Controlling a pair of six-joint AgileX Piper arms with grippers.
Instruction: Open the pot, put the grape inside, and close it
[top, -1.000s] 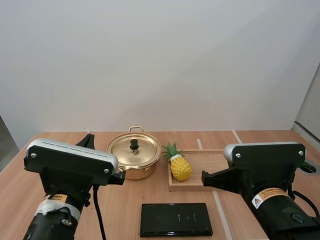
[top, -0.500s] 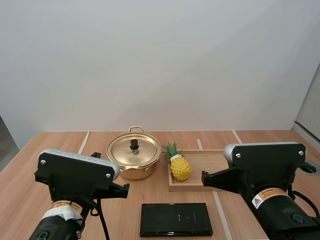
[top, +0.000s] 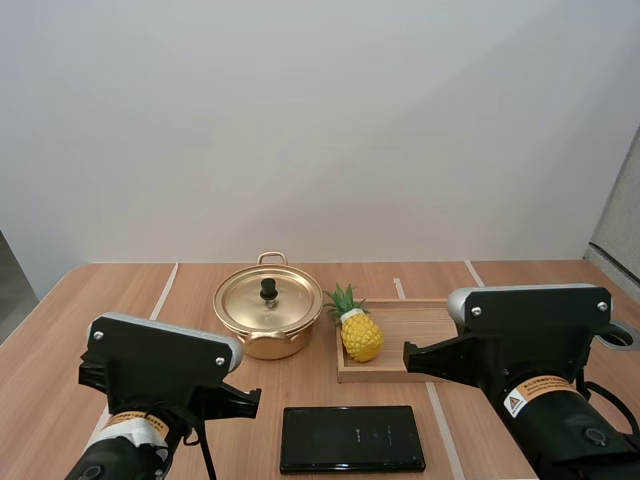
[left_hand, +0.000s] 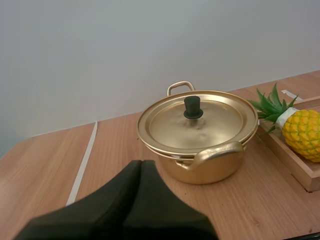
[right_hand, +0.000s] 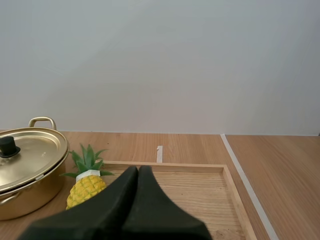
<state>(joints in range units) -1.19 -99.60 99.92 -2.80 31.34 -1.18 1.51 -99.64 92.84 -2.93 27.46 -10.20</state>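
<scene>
- The pot (top: 267, 320) sat on the table (top: 470, 420) with its lid (left_hand: 196, 119) on — a pineapple (top: 358, 330) lay in the tray (top: 420, 335) beside it.
- Both claws — left claw (left_hand: 141, 172), right claw (right_hand: 138, 176) — were closed on nothing, short of the pot.
- That fitted grapes sealed inside, or a pot awaiting opening.

Light-brown wood-grain worktop (top: 300, 380) w/ thin white tape lines running front to back across it, rounded corner at far left. Behind it a plain matte white wall (top: 320, 130), no marks, evenly lit, soft shadows only. At far right edge a grey partition panel (top: 622, 215) stands beside the wall. Narrow grey strip of another surface at far left, low, nr the worktop corner.
</scene>
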